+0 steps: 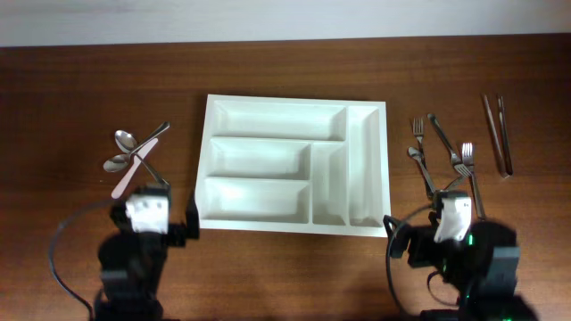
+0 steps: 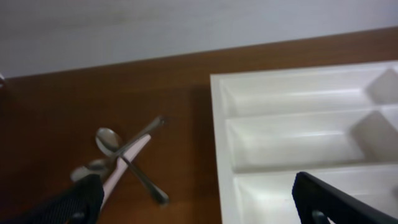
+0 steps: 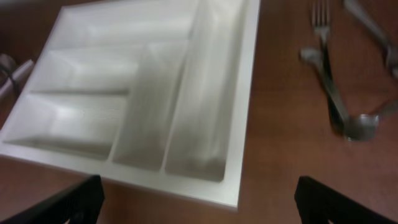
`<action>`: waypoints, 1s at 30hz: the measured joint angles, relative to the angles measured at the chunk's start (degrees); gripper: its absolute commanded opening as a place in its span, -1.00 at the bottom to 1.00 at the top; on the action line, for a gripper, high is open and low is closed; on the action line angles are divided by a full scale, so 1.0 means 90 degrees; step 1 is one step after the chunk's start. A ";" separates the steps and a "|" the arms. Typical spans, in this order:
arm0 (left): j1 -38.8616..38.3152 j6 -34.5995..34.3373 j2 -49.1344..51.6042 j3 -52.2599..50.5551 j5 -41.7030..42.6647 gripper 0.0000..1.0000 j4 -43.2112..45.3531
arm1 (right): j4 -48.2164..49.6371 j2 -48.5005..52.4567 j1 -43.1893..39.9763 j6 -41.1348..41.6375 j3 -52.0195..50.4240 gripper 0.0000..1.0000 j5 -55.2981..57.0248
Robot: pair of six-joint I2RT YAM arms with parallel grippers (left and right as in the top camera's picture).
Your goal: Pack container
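The container [image 1: 294, 100] is a large white tray in the middle of the brown table, and every compartment I can see is bare. My left gripper [image 1: 176, 198] stands open at its near left corner, nothing between the fingers. In the left wrist view the left gripper [image 2: 196, 180] is held high beside the container's left rim [image 2: 217, 149]. My right gripper [image 1: 417, 214] is open and empty at the near right corner. The right wrist view has the right gripper [image 3: 199, 182] held high near the container's corner [image 3: 230, 193].
Left of the tray lie crossed spoons [image 1: 125, 143] and a pale-handled piece [image 1: 128, 178]; these spoons [image 2: 109, 142] also show in the left wrist view. To the right lie several forks [image 1: 464, 159] and long thin utensils [image 1: 500, 134]. One fork [image 3: 323, 43] shows in the right wrist view.
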 measured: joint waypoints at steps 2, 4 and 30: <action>0.0070 0.0046 0.0809 0.0753 -0.0012 0.98 -0.0296 | -0.0515 0.0799 0.0000 -0.0022 0.0716 0.97 0.0109; 0.0177 0.0136 0.1613 0.1472 0.0058 0.98 -0.0612 | -0.1095 0.1571 0.0000 -0.0051 0.1547 0.97 0.0299; 0.1375 0.0500 0.5629 0.4957 0.1564 0.98 -0.2968 | -0.0525 0.8449 -0.2426 -0.1277 0.6441 0.85 0.1668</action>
